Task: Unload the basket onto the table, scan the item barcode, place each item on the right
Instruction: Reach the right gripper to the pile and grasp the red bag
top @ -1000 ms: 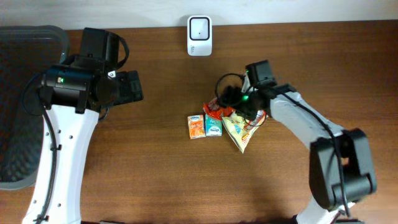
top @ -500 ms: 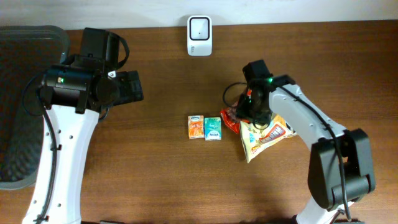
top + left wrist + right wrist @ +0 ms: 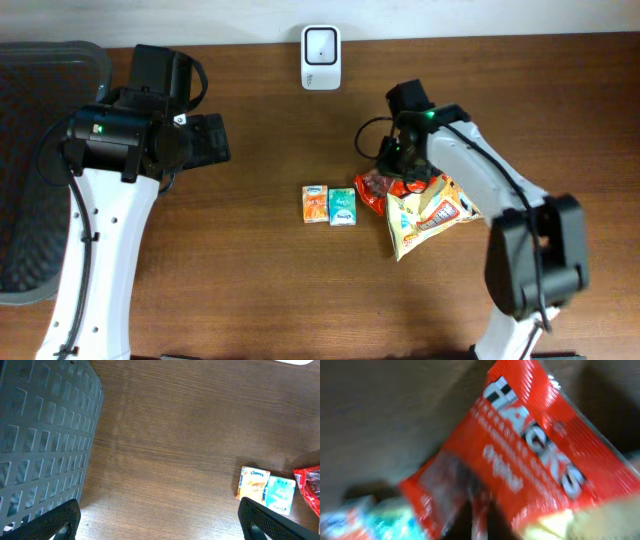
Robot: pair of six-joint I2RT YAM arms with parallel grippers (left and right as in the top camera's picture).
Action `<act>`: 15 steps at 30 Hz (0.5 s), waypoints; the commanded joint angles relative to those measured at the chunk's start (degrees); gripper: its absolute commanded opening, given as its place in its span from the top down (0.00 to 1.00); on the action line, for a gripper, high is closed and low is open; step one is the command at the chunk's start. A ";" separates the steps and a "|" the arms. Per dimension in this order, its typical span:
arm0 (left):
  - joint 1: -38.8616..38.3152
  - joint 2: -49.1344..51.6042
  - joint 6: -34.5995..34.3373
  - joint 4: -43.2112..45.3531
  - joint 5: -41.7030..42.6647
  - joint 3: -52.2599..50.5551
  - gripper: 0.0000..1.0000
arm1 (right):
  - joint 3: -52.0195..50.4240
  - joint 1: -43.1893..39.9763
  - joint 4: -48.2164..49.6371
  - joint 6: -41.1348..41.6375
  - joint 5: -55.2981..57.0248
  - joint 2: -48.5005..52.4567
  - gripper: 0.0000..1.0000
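We have the right hand (image 3: 397,172) pinched shut on the red snack packet (image 3: 374,190), which lies on the desk (image 3: 250,290) right of frame centre, and the left hand (image 3: 160,524) is spread and idle; lifting the packet to the scanner (image 3: 321,43) at top centre is not yet done.

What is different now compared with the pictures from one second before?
The right gripper closed, apparently pinching the red snack bag. That bag and the yellow snack bag slid to the right, away from the two tissue packs. The open left gripper, the tissue packs and the scanner stayed put.
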 commanded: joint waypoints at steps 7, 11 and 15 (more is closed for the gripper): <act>0.20 0.09 -0.55 0.09 -0.83 -0.11 0.01 | 3.15 0.52 -3.08 -0.26 0.96 9.01 0.96; 0.20 0.09 -0.55 0.09 -0.81 -0.11 0.01 | 13.29 0.52 -14.05 -4.90 1.14 6.75 0.96; 0.20 0.09 -0.55 0.09 -0.81 -0.11 0.01 | 23.41 0.55 -26.95 -7.63 1.11 6.54 0.49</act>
